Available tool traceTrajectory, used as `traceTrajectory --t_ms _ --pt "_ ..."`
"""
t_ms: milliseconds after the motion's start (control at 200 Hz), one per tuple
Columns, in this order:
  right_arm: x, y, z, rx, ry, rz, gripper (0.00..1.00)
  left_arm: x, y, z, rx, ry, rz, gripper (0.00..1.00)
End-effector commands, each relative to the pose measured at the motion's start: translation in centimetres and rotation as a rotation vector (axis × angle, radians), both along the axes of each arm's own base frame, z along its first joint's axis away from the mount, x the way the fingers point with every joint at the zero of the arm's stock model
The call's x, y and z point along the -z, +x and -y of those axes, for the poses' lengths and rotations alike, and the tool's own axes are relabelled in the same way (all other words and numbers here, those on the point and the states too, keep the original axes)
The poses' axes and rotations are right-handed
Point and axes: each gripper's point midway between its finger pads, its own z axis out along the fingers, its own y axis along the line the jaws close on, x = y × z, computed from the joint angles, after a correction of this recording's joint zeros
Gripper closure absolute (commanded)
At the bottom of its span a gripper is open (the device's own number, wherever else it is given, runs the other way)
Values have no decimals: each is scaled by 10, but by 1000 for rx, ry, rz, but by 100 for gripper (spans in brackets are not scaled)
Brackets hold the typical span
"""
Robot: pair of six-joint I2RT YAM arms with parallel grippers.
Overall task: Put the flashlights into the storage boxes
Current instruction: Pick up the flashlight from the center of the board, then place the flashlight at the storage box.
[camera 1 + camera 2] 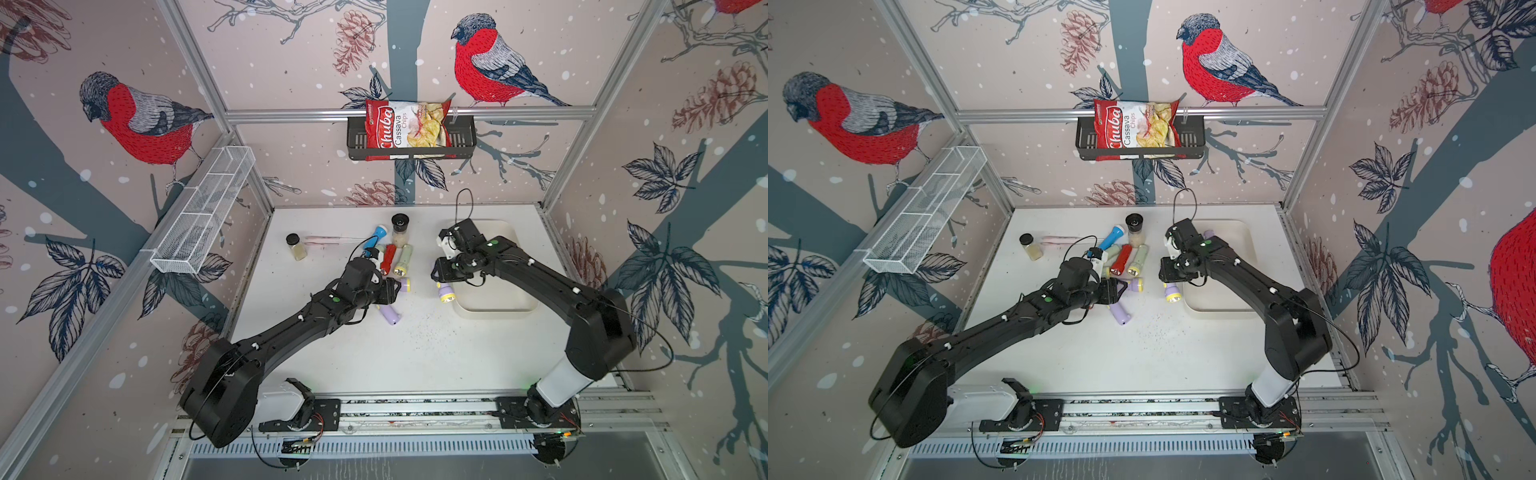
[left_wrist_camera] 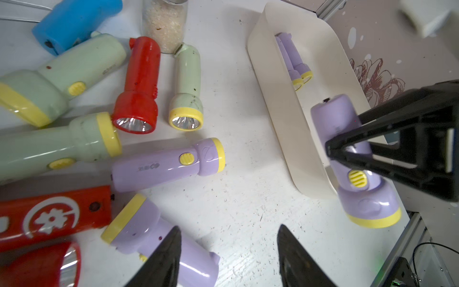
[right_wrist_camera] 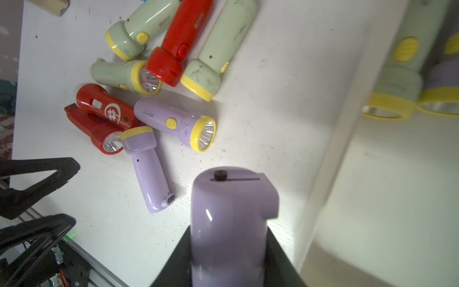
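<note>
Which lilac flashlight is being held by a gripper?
The lilac flashlight clamped in the right gripper, beside the cream tray. Two other lilac ones lie loose on the table; more lie inside the tray.

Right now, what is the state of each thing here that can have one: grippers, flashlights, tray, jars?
right gripper: shut on the lilac flashlight.
lilac flashlight: held at the rim of the tray, not yet inside.
left gripper: open, empty, beside the pile.
tray: holds some flashlights.
pile of flashlights: lying loose on the table.
tall jar: upright, capped.
small jar: upright, capped.
</note>
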Motion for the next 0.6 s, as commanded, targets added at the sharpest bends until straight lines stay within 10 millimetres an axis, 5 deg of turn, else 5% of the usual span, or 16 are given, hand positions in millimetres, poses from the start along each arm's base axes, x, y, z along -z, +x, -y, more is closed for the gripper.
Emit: traceTrajectory --t_ms 0,305,595 --pt "-6 4 24 36 24 -19 71 -17 12 18 46 -30 67 39" --pt "-4 49 115 210 -10 -19 71 -19 34 50 109 -20 70 39" --pt "8 99 175 315 -111 -16 71 -13 63 79 160 6 50 39"
